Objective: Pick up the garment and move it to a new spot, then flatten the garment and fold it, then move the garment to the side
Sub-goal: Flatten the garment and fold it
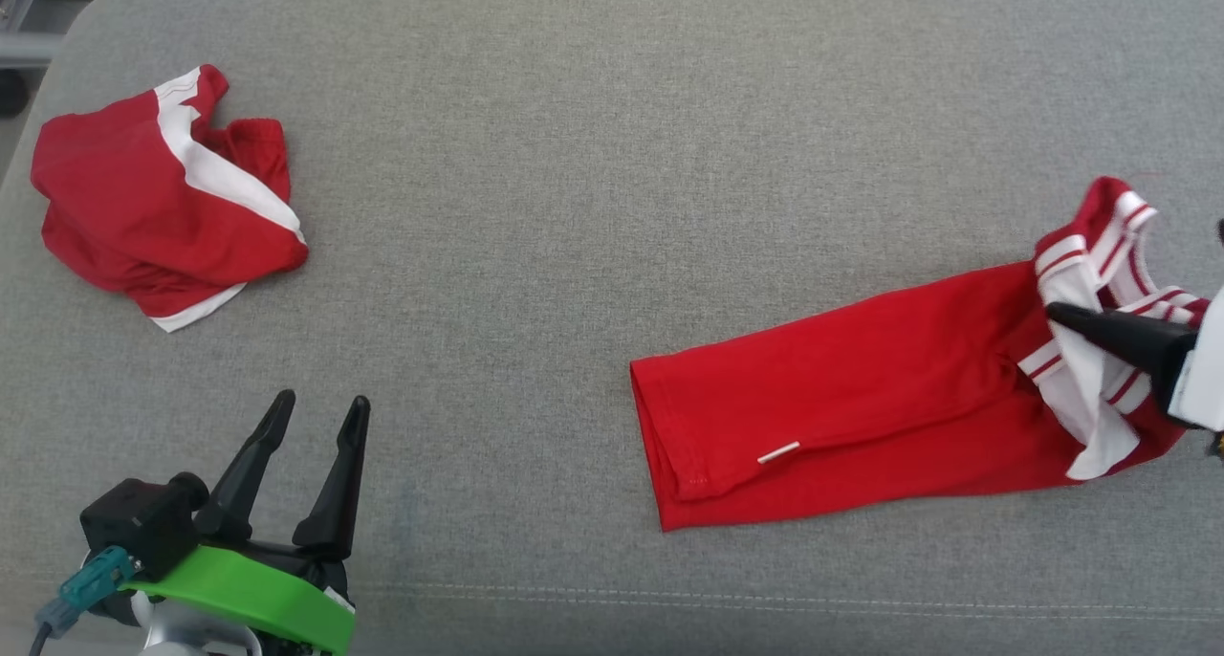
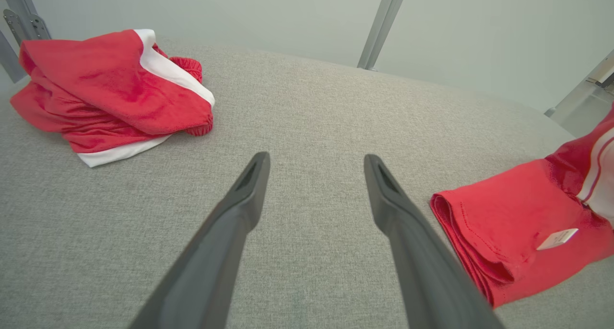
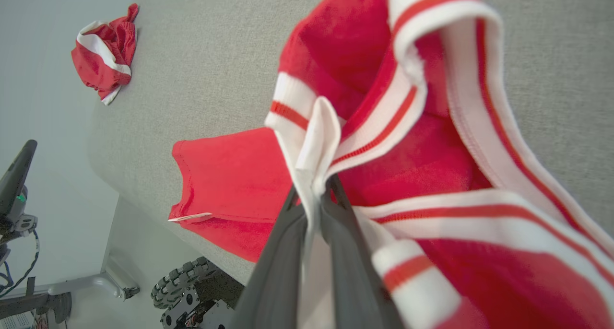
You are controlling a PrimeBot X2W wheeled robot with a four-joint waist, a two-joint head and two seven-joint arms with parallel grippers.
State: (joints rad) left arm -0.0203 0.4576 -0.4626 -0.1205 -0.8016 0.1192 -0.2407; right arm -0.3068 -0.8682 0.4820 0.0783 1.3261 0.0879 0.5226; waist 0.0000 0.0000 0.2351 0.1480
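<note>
**Right claw pinches the striped trim; left claw spread and holding nothing**

At the near left, the left gripper (image 1: 322, 400) sits low over the grey woven cushioned surface (image 1: 574, 159). Its two dark fingers point toward the far side and are spread wide apart, with nothing between them. At the right edge, the right gripper (image 3: 312, 191) reaches in from the right with its fingers pointing left. They are pressed together on a fold of white trim at the garment's right end.

The red knit garment with white, red-striped ribbed trim (image 1: 841, 388) lies on the right half of the surface. It is folded into a long narrow band that slants from the near middle up toward the right. Its left end is a tidy stacked hem, and a small white tag (image 1: 778, 453) sticks out near that end. Its right end is bunched around the pinching fingers.

There are two garments. A crumpled red garment with a broad white stripe (image 1: 163, 207) is at the far left, and the folded one lies well apart from it at the right. There are two grippers and one tag.
</note>
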